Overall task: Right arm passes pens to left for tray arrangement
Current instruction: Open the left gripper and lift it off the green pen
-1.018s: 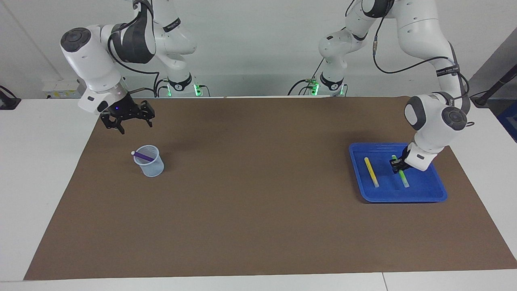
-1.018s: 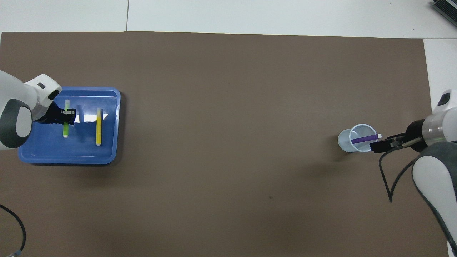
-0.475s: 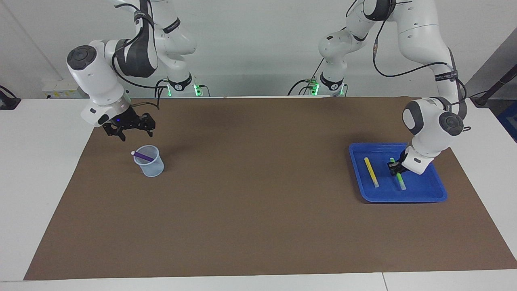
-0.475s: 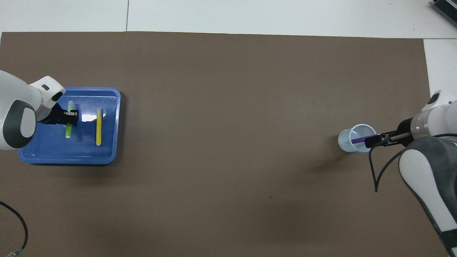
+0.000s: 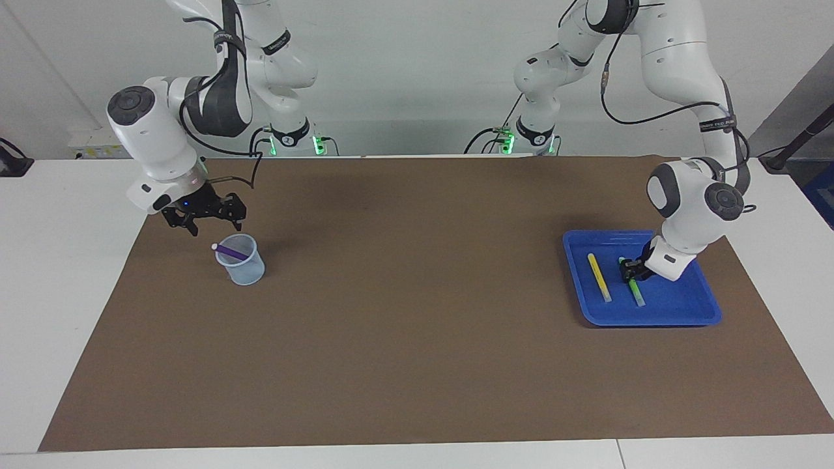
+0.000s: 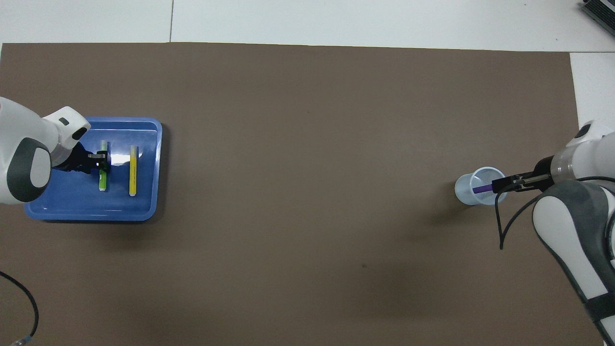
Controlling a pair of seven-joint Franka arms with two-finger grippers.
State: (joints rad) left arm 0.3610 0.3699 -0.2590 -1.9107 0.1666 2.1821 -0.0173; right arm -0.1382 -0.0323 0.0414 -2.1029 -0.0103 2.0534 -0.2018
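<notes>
Slim purple marker pen (image 5: 229, 249) in translucent cup (image 5: 242, 262), below spread right claw (image 5: 203, 217): judged light, stiff, slippery; grasped best near pale tip. Left claw (image 5: 631, 271) at green pen (image 5: 634, 289): grip untellable.

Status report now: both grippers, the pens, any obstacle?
Left gripper at green pen in tray. Right gripper open above cup, purple pen inside. No obstacle.
</notes>
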